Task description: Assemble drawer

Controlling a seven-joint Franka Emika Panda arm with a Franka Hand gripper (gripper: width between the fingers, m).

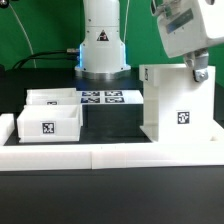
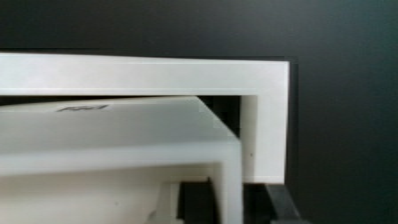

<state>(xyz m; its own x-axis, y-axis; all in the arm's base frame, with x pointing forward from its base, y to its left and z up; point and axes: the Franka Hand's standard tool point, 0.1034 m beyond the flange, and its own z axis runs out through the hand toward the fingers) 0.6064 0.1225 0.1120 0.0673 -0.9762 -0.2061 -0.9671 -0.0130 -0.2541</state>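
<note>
Right now the housing (image 1: 178, 105) sits directly under my gripper (image 1: 200, 72), toward the exterior view's right end of the table. My fingertips are down at its upper edge, close to the near right corner. The wrist view shows one thin wall (image 2: 262, 130) of the box running straight toward my fingers, so I judge I am lined up along that wall rather than over the hollow. My fingers have pinched it.

The housing stands as a tall white block with its long axis upright and a square black-and-white tag on the face turned to the exterior camera. Through my wrist camera I look past its rim (image 2: 143, 72) into the open side, where a pale inner panel slants away.

Both trays lie well apart from me on the exterior view's left. The nearer tray (image 1: 47, 122) carries a tag on its front, and the farther tray (image 1: 52, 98) sits just behind it. The marker board (image 1: 103, 98) lies between them and the housing. A low white rail (image 1: 120, 152) runs along the front.

Any coming move depends on that wall: the housing is below me, and the trays are a long sideways reach away.
</note>
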